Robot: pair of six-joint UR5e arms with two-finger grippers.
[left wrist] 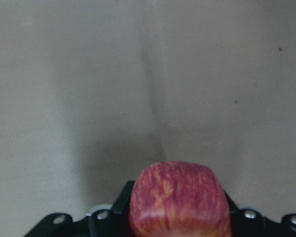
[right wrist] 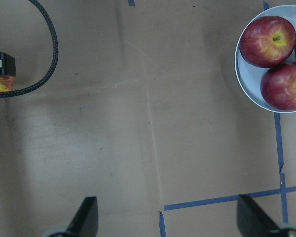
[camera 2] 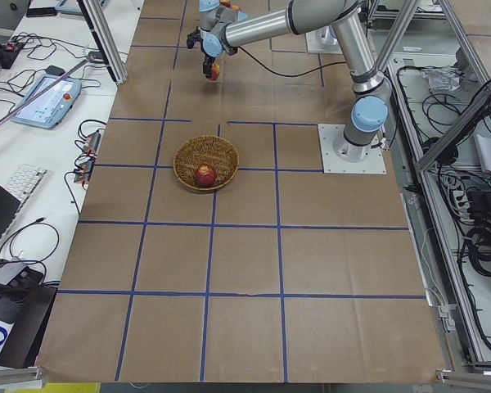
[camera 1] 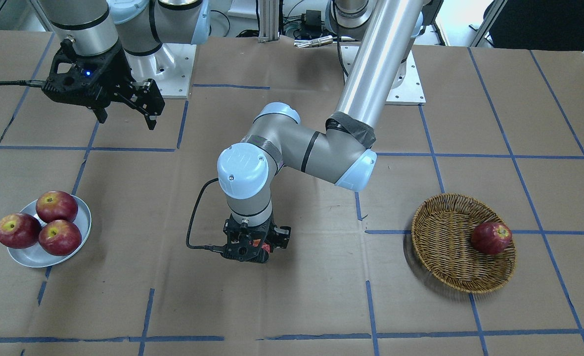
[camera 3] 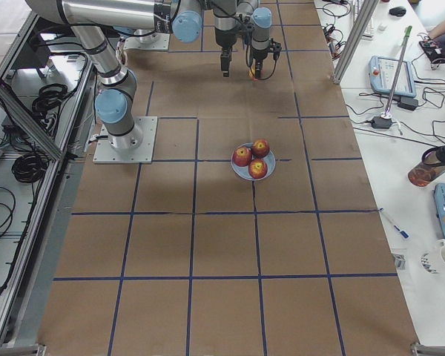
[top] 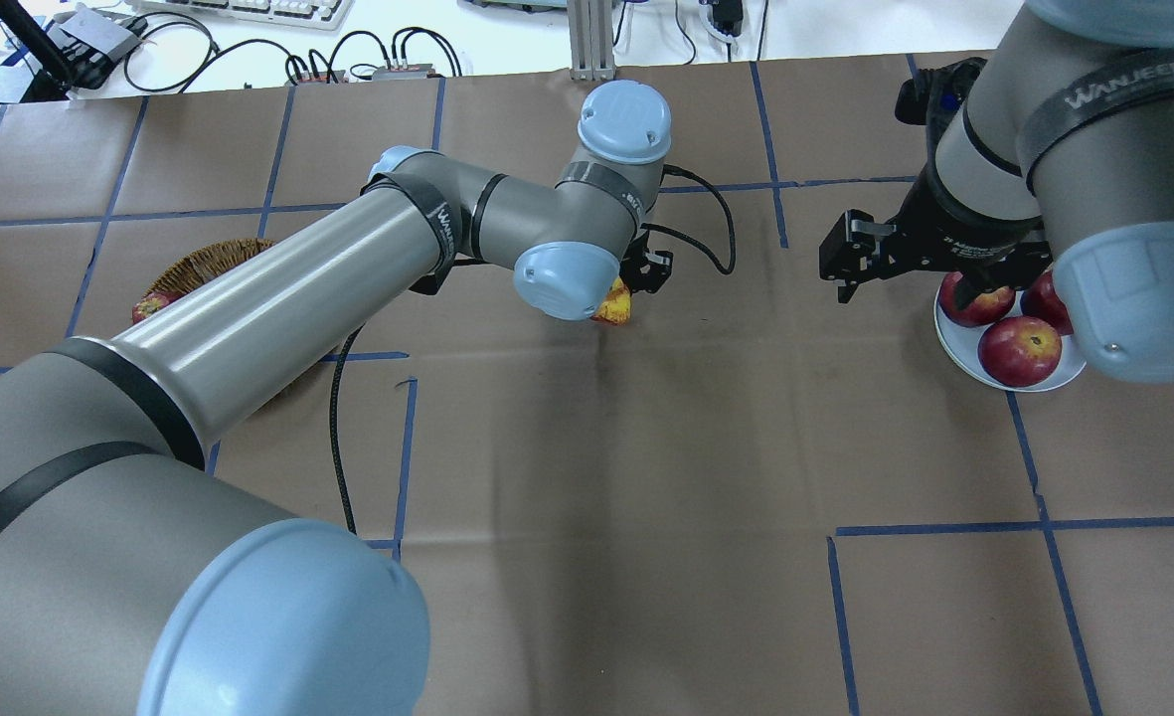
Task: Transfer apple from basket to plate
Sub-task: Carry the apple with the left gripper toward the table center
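Note:
My left gripper [camera 1: 258, 245] is shut on the apple [top: 613, 303], streaky pinkish-red with a yellow patch, and holds it low over the mid-table paper. The apple fills the bottom of the left wrist view [left wrist: 180, 200] and shows at the left edge of the right wrist view [right wrist: 0, 84]. The wicker basket [camera 1: 445, 237] lies toward my left and holds one dark red apple [camera 1: 491, 237]. The pale plate [camera 1: 29, 257] lies toward my right with three red apples [camera 1: 57, 206] on it. My right gripper [camera 1: 126, 118] is open and empty, hovering beside the plate [right wrist: 246, 84].
A black cable [camera 1: 193, 217] loops from the left wrist to the left gripper. The table is brown paper with blue tape lines [camera 1: 371, 296]. Both arm bases [camera 1: 400, 84] stand at the robot's edge. Keyboards, cables and a bottle lie on side benches.

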